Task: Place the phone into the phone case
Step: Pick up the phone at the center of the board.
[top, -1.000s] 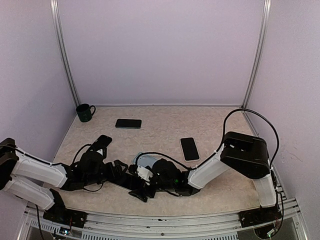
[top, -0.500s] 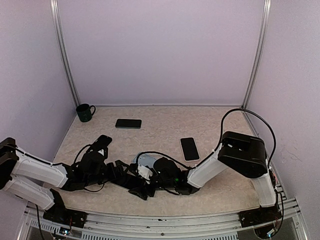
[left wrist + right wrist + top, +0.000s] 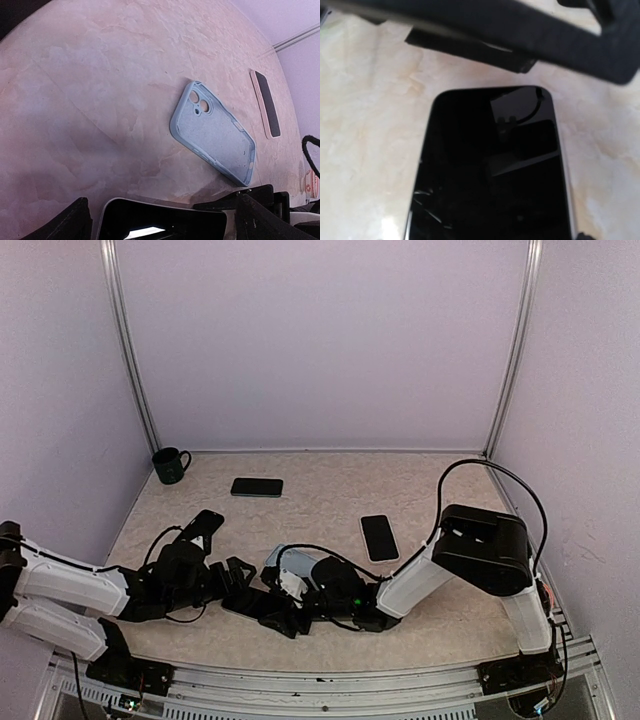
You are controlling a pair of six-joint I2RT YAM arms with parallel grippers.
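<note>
We see the pale blue silicone phone case (image 3: 213,138) lying empty on the beige marbled tabletop (image 3: 90,90), the black glass-fronted phone (image 3: 492,170) beside both pincers (grips indiscernible).

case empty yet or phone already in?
Empty. The blue case lies open side up, its bare lining and camera holes showing; a phone lies apart from it.

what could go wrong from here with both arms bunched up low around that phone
1. Both grippers, left and right, crowd the same phone; they may collide or knock it askew.
2. The phone case lies open side up right beside them; a sweep of either arm could push it away.
3. The phone's screen is glass, so hard pinching might crack it.
</note>
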